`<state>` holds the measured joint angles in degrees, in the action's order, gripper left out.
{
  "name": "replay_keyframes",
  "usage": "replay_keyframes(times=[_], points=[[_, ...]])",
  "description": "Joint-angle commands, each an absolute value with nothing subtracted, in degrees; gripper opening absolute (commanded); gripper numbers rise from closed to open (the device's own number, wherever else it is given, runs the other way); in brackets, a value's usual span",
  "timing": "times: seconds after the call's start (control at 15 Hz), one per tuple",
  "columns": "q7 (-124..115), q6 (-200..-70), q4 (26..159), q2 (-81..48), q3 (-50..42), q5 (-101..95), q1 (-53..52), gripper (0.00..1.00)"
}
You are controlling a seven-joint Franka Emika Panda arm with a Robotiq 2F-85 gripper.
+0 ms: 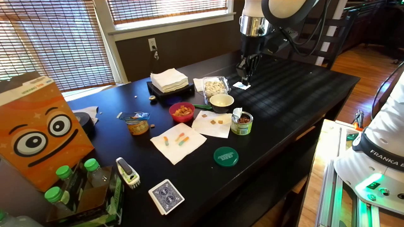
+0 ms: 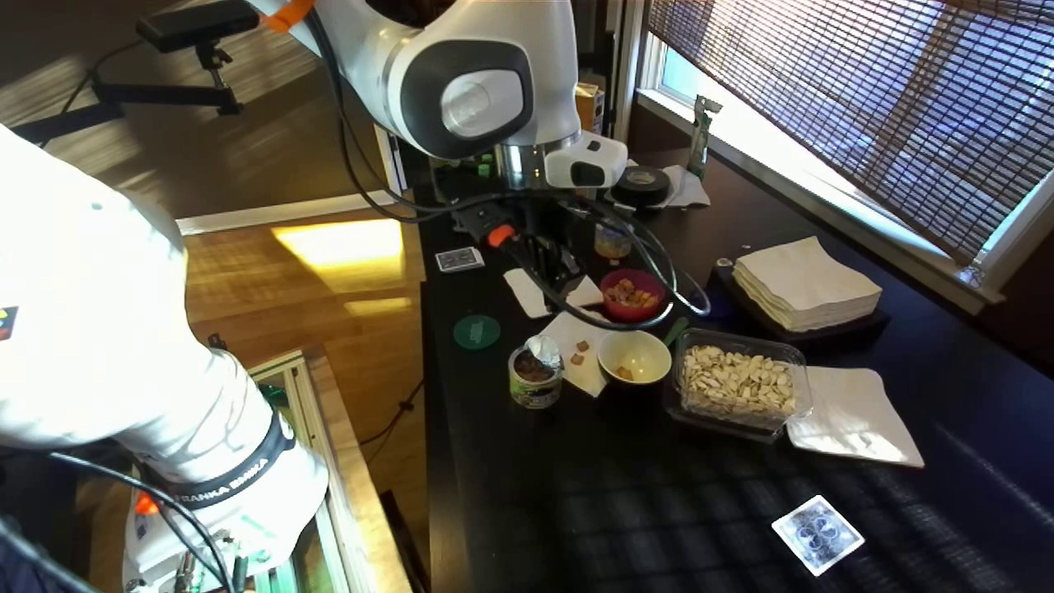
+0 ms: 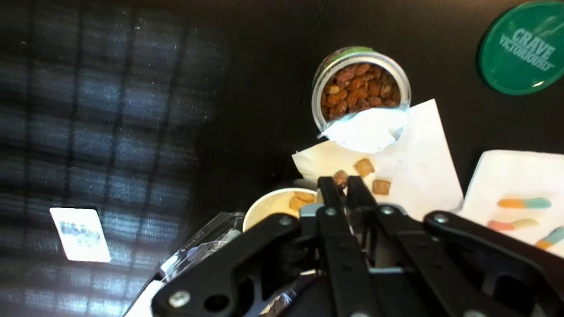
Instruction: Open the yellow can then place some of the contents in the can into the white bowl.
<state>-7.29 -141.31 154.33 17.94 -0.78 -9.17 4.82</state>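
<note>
Nearest to the wrist camera, in the lower centre of the frame, are the black jaws; they stand narrow and hold one small brown nut [image 3: 340, 178] between their tips. Farther down, the yellow can [image 3: 325, 67] stands upright at the upper centre; it is open, its foil lid [image 3: 370, 130] is folded back at the rim, and brown nuts [image 3: 359, 90] are inside. The white bowl [image 3: 260, 211], just below the centre, is partly hidden by the jaws; tan pieces [image 3: 301, 201] lie in it. To its upper right, a white napkin [image 3: 425, 154] carries square brown pieces [image 3: 381, 186]. A round green lid [image 3: 524, 48] lies at the upper right, a playing card [image 3: 81, 235] at the lower left. Under everything is the black desk [image 3: 246, 110].
</note>
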Motion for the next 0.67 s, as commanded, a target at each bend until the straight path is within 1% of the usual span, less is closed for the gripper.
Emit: replay_keyframes(times=[0.0, 0.6], points=[[-7.8, -145.0, 148.7, 11.1, -0.5, -10.9, 6.2, 0.03], [-9.4, -149.7, 138.2, -5.0, -2.4, -11.7, 5.3, 0.03]])
